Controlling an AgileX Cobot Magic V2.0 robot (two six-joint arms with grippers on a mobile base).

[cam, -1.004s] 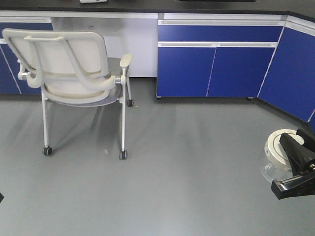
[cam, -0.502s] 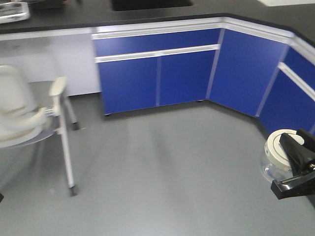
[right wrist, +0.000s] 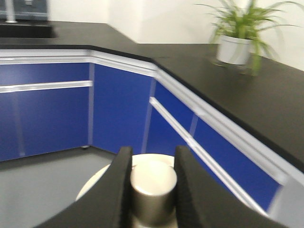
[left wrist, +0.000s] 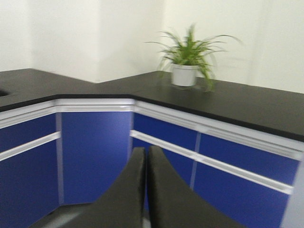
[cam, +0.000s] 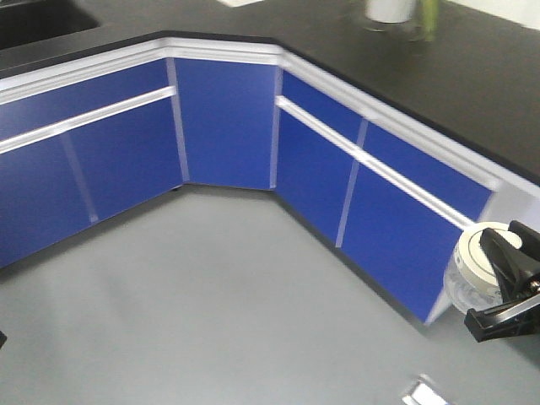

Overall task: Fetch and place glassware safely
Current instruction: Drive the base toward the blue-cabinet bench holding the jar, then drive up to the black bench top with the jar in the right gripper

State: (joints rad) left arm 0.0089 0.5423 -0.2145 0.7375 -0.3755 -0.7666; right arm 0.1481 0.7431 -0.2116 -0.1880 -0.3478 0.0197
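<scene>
Carry step, I'd judge: R gripper point(right wrist: 153, 153) clamped on the lid knob point(right wrist: 153, 183) of the glass jar point(cam: 469, 283), held aloft near the blue cabinets point(cam: 380, 211); L gripper point(left wrist: 145, 159) pinched closed w/ nothing in it; next needs a level, slow set-down, prob. on the black counter point(cam: 472, 93)

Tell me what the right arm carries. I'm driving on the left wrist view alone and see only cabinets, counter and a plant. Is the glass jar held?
Observer: Yes. The right hand is shut on the jar, gripping its lid knob.
Operator: Is it upright?
Observer: Roughly upright in the front view, with the lid on.
Operator: Anything low ahead?
Observer: A small pale object lies on the floor at the front view's bottom edge. I cannot tell what it is.
</scene>
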